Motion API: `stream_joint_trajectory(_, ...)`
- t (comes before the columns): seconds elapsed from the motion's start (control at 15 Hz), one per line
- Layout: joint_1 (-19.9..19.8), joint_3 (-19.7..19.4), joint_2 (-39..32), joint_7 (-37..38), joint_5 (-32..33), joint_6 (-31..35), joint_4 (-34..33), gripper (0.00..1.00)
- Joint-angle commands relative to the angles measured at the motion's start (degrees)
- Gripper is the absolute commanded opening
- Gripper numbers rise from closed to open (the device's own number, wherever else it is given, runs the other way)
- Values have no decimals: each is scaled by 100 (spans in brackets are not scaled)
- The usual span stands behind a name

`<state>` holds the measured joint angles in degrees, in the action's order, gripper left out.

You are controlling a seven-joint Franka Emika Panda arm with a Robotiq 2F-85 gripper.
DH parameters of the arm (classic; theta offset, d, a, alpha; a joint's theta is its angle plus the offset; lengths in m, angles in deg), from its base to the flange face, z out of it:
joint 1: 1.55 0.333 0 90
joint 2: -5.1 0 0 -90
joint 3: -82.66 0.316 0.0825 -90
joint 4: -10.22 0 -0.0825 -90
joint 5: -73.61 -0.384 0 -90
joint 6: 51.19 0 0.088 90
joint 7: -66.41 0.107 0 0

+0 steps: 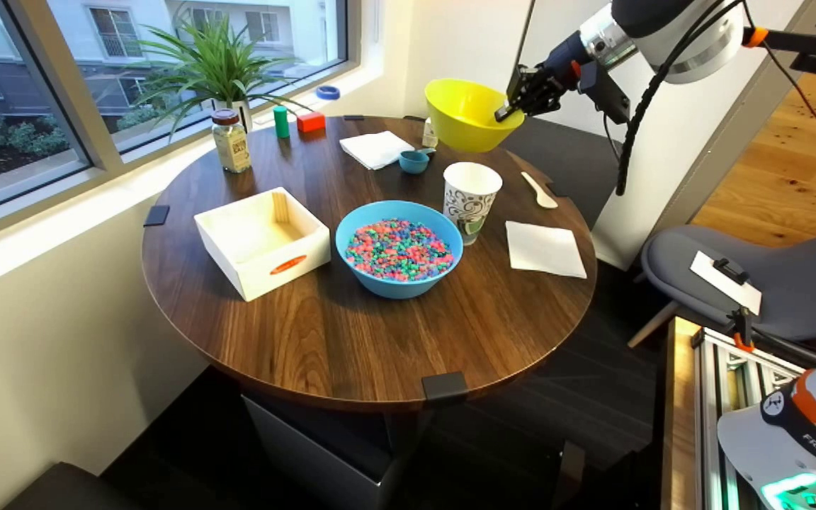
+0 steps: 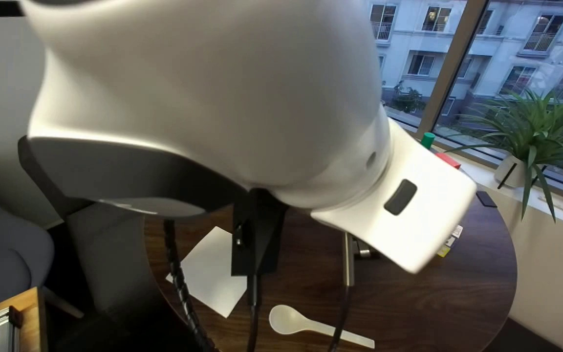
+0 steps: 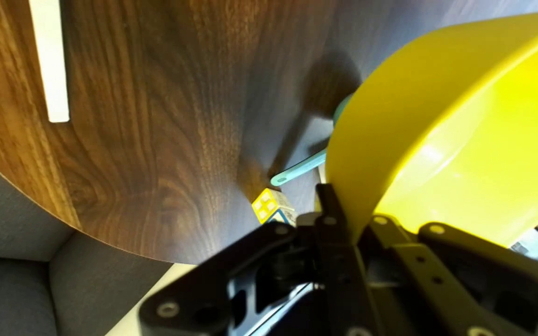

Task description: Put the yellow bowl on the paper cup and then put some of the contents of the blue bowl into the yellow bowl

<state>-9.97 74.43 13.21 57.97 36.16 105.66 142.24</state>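
Greenery (image 1: 220, 64) stands by the window (image 1: 32, 71) at the left of what I see, then come a capped jar (image 1: 232, 145) and a pale wooden tray (image 1: 259, 280) on the round table (image 1: 351, 347). Next along sits the blue bowl (image 1: 397, 290) with its contents (image 1: 399, 249), a spread of tiny pink, red, green and blue pieces. Just beside it the paper cup (image 1: 468, 202) stands upright. Higher up and apart from it, the yellow bowl (image 1: 468, 131) hangs in the air, tilted, its rim lower toward the tool (image 1: 508, 108). That tool has hold of the rim: the wrist view shows the bowl's wall pinched between its two fingers (image 3: 329, 210). A pale spoon (image 1: 545, 198) and a paper napkin (image 1: 546, 248) lie a little further right. From the tool the arm (image 1: 705, 57) runs toward the upper right: dark wrist slanting down, silver joint behind it, then a thick white link with a black cable (image 1: 635, 131) drooping beneath. In an exterior view a bulky white section (image 2: 203, 107) of it looms over the table and hides the tool. Furthest right, below a grey chair (image 1: 797, 283), the arm's base (image 1: 748, 443) shows a green light (image 1: 780, 487).
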Motion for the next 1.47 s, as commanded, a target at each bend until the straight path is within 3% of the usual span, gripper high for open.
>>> stream_joint_trajectory(0.0,69,36,403,50,-38,-540,60,2)
stream_joint_trajectory(0.8,416,35,967,281,701,-1822,35,2)
stream_joint_trajectory(1.4,539,47,954,276,1043,-2114,76,2)
